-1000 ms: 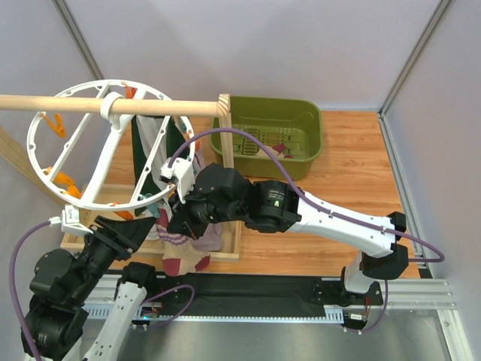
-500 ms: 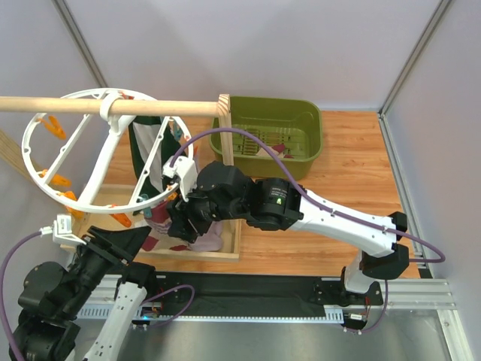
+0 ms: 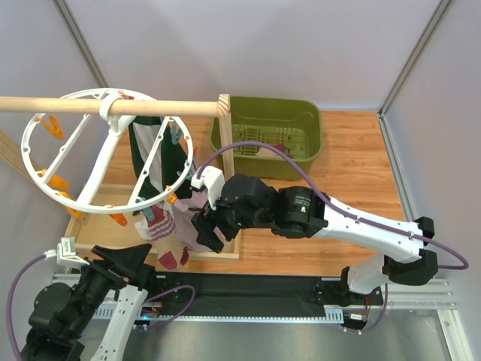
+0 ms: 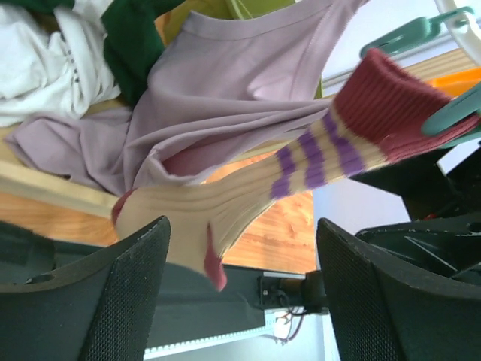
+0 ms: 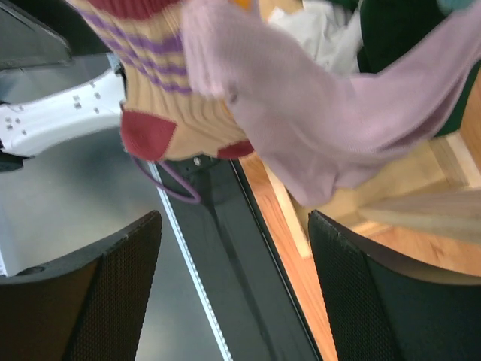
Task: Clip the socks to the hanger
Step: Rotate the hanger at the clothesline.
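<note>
White plastic spokes make up the hanger (image 3: pixel 104 153), hooked over a wooden rod (image 3: pixel 45 103) in the top view. One sock (image 3: pixel 161 232) hangs from a clip on its near rim, so that one looks done, while bits of cream and maroon in the green tub (image 3: pixel 312 113) suggest more are left to fetch. The left gripper (image 3: pixel 128 259) sits low by the near edge and the right gripper (image 3: pixel 210 233) just beside the hanging sock, neither carrying anything. The left wrist view shows the ribbed knit clearly: a maroon cuff pinched in a teal clip (image 4: pixel 451 113), purple stripes on cream, maroon heel and toe, with a smooth, limp mauve garment (image 4: pixel 225 83) draped behind. That gripper's mesh-textured fingers (image 4: pixel 128 301) stand wide apart and empty. The right wrist view has the same sock soft and slack against the mauve cloth, and its fingers too are spread wide with nothing between them.
</note>
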Robot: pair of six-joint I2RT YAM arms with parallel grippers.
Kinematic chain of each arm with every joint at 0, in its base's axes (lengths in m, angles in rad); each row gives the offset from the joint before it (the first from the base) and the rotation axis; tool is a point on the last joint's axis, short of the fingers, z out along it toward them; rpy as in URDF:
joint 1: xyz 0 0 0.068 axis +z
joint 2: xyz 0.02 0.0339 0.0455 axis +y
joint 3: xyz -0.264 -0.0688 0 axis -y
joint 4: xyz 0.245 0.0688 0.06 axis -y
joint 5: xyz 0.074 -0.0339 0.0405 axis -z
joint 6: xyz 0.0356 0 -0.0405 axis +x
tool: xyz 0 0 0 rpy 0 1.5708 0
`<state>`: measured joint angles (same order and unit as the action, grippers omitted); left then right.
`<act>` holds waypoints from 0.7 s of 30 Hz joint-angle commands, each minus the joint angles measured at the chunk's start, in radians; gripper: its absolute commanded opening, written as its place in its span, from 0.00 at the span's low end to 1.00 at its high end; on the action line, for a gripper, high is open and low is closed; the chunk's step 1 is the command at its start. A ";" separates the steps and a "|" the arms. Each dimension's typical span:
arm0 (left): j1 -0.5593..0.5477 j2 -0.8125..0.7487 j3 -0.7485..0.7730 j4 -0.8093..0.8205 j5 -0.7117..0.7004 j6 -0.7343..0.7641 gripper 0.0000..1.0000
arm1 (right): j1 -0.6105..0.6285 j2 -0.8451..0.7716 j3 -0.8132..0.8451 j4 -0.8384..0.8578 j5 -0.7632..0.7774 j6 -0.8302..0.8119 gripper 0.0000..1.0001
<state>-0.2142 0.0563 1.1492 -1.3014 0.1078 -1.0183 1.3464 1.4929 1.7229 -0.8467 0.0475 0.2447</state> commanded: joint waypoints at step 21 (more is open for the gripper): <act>-0.002 -0.092 0.275 -0.230 -0.040 0.161 0.79 | 0.208 0.099 0.099 0.264 0.573 -0.067 0.76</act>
<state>-0.2005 0.0158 1.3830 -1.3506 0.0387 -0.8959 1.5593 1.5978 1.8137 -0.6376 0.4160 0.2588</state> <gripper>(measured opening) 0.795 0.756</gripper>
